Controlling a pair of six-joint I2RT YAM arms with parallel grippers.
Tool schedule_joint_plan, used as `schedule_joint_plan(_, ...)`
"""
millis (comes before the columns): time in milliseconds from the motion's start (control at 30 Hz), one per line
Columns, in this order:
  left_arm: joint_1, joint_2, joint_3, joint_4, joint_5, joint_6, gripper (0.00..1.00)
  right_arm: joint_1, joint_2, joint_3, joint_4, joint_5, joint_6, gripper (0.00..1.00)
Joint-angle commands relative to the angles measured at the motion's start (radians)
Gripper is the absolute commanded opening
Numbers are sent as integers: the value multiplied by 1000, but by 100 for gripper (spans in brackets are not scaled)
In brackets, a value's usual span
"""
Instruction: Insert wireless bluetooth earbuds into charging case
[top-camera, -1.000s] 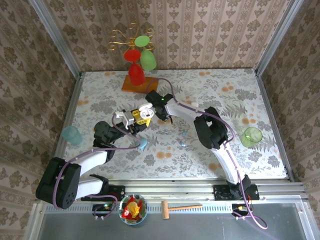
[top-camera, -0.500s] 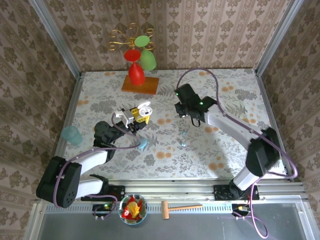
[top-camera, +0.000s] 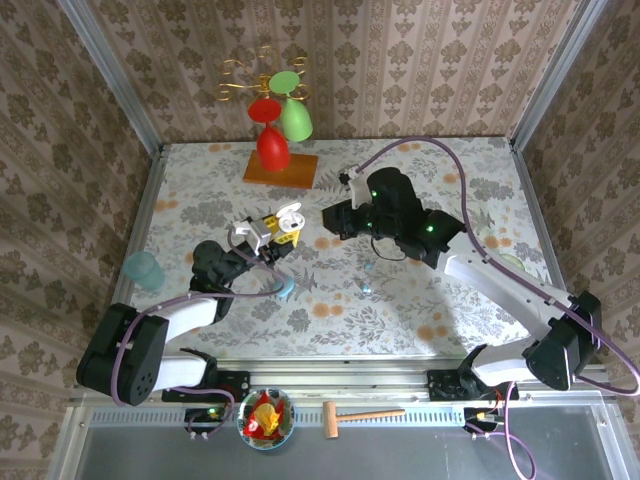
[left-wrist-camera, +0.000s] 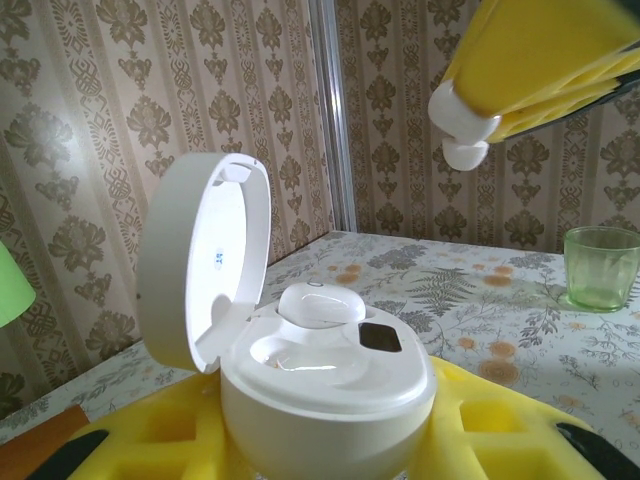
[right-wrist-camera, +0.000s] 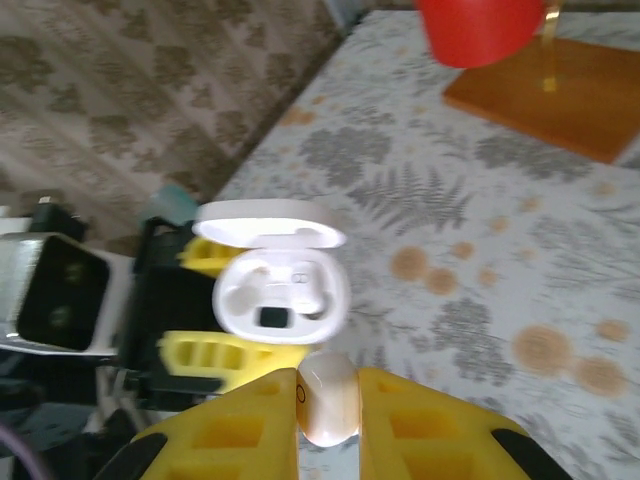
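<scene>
My left gripper (left-wrist-camera: 330, 435) is shut on the white charging case (left-wrist-camera: 330, 390), held upright with its lid (left-wrist-camera: 205, 260) open. One white earbud (left-wrist-camera: 320, 303) sits in the far socket, and the near socket is bare. My right gripper (right-wrist-camera: 328, 400) is shut on a second white earbud (right-wrist-camera: 328, 392), hovering just short of the case (right-wrist-camera: 283, 295), apart from it. From the left wrist, that earbud (left-wrist-camera: 462, 130) hangs above right of the case. In the top view the right gripper (top-camera: 335, 220) is just right of the case (top-camera: 289, 216). A tiny pale blue earbud (top-camera: 366, 288) lies on the table.
A pale blue pebble case (top-camera: 286, 288) lies below the left gripper. A teal cup (top-camera: 143, 268) stands at the left edge, a green cup (left-wrist-camera: 600, 265) at the right. The stand with red and green glasses (top-camera: 278, 125) is at the back. A hammer (top-camera: 360, 413) and bowl (top-camera: 265, 418) lie off the table's front.
The right arm swung its elbow out to the right; its gripper drew back from the case, then returned toward it, still shut on the earbud. The left arm barely moved.
</scene>
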Motion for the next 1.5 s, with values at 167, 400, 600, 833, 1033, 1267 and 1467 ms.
schedule_joint_plan(167,-3,-1,16,48,-41,13,25,49,121,103,115,-122,48,18)
schedule_joint_plan(400,-4,4,23,49,-34,14,25,67,205,141,140,-135,40,18)
schedule_joint_plan(600,-9,1,25,48,-33,11,25,67,258,163,134,-150,40,17)
schedule_joint_plan(833,-10,2,28,48,-45,13,25,67,276,161,117,-159,52,18)
schedule_joint_plan(1033,-10,3,28,47,-55,15,25,70,256,133,102,-145,61,20)
schedule_joint_plan(1267,-12,5,26,49,-52,16,25,70,217,130,94,-107,54,31)
schedule_joint_plan(1467,-12,5,22,48,-55,20,25,68,179,129,72,-73,34,37)
